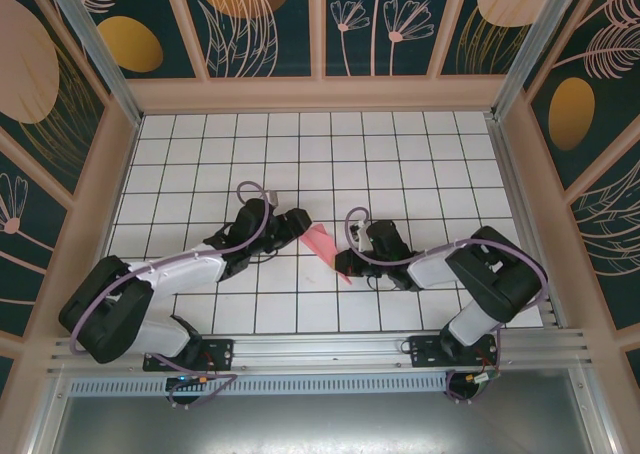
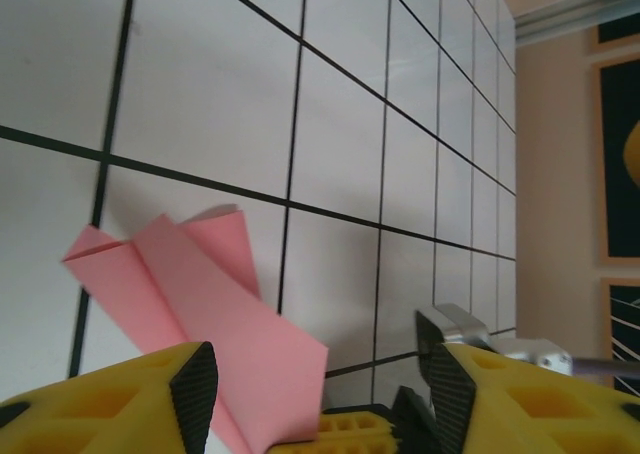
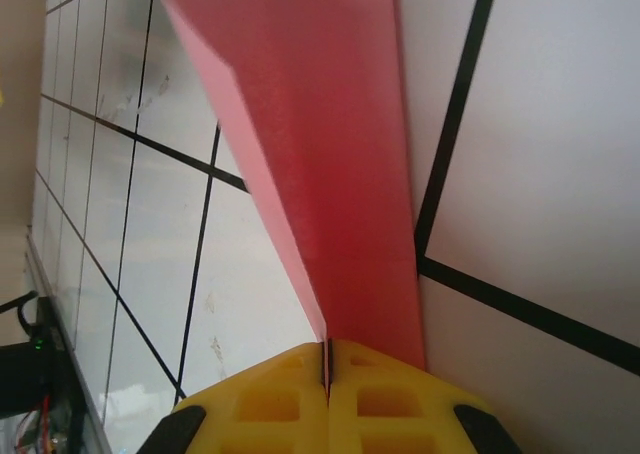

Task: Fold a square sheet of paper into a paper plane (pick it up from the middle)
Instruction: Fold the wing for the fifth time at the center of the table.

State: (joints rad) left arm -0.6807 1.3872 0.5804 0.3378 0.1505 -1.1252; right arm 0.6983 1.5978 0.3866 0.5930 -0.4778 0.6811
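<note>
On table (image 1: 300,154), arms low (facing each other): right jaws pinch paper plane (image 1: 322,242), left jaws released.

No writing, number or brand can be read anywhere; the folded pink paper (image 2: 190,304), the tiled table (image 1: 300,144) and the flower-painted walls (image 1: 380,24) carry none.

White grid-tiled table (image 1: 400,154), pink paper plane (image 1: 322,242) at its middle

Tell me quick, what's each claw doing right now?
Left gripper: open, gripping nothing.
Right gripper: shut on the folded pink paper.
</note>
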